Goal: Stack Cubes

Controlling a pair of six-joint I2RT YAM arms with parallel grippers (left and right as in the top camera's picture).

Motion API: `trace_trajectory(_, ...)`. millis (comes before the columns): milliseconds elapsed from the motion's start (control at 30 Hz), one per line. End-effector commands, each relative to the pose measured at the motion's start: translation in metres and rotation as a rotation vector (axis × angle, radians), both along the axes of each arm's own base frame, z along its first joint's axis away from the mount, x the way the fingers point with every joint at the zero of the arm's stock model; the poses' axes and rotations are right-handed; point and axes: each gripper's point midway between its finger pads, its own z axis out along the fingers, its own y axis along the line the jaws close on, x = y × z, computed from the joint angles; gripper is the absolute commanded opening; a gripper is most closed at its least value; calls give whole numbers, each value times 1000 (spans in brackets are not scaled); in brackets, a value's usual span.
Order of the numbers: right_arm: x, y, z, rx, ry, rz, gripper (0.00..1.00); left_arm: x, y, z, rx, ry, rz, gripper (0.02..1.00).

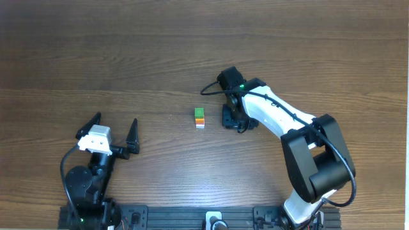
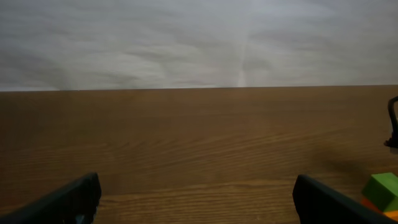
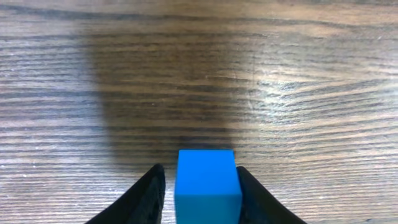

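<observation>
One blue cube [image 3: 207,183] sat between the closing right jaws, the green-topped stack [image 1: 200,117] stood on the tabletop [image 1: 128,57] just beside them, and the left jaws were spread wide.

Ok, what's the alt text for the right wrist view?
A blue cube is between the two dark fingers of the right end effector. Behind it is a wooden table, with a broad dark shadow across the grain.
</observation>
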Motion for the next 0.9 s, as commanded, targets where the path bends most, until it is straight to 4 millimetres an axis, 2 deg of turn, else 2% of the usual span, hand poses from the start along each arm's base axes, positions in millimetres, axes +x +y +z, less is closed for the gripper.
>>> trace_trajectory(33, -1, -5, -3, -10, 13, -11, 332, 0, 3, -1, 15, -4, 12, 1000)
trace_trajectory(300, -1, -5, -3, -9, 13, -11, 220, 0, 3, -1, 15, -4, 12, 1000)
trace_trajectory(567, -3, -5, 3, -7, 19, -11, 165, 0, 3, -1, 15, -4, 12, 998)
trace_trajectory(700, 3, 0, 33, 5, -11, -3, 154, 0, 3, -1, 15, -4, 12, 998)
trace_trajectory(900, 16, 19, 111, 34, -131, 42, 152, 0, 3, -1, 15, -4, 12, 998)
